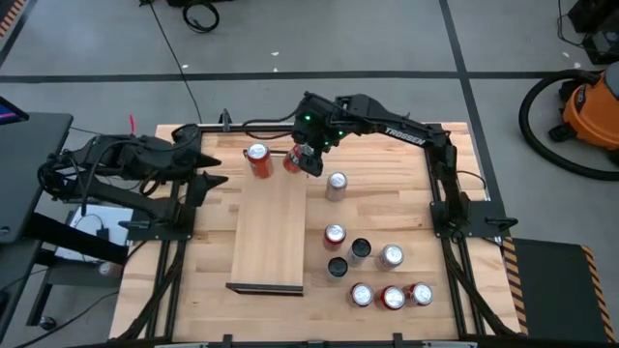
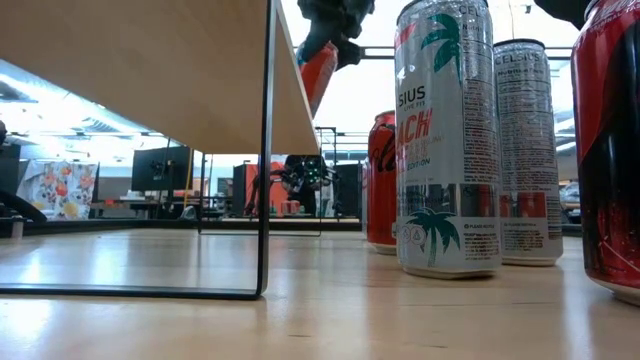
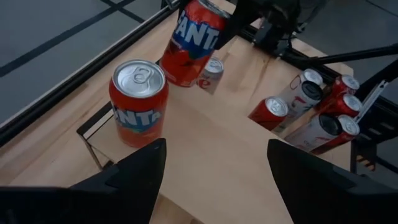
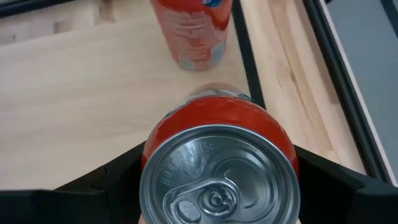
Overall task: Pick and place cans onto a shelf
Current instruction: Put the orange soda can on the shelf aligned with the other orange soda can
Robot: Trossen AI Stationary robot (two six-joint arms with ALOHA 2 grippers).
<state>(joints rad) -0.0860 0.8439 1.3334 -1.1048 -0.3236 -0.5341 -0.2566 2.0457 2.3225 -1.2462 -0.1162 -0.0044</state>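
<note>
Orange can (image 4: 217, 168), axis tilted, sat clamped in my right end effector (image 1: 302, 159) above the shelf (image 1: 273, 232) far end.

Grey floor (image 1: 387, 39) w/ dark tape lines (image 1: 319, 73). Orange shop vac (image 1: 592, 106) w/ black hose at right. Black cable (image 1: 201, 16) on floor. Bright office bkgd, monitor (image 2: 160, 168), desks.

"FANTA" reads on the red can (image 3: 138, 99) standing on the shelf (image 3: 211, 155) and on the red can at its 1 o'clock (image 3: 191, 40); "TROSSEN" marks the right arm (image 1: 404, 134)
</note>
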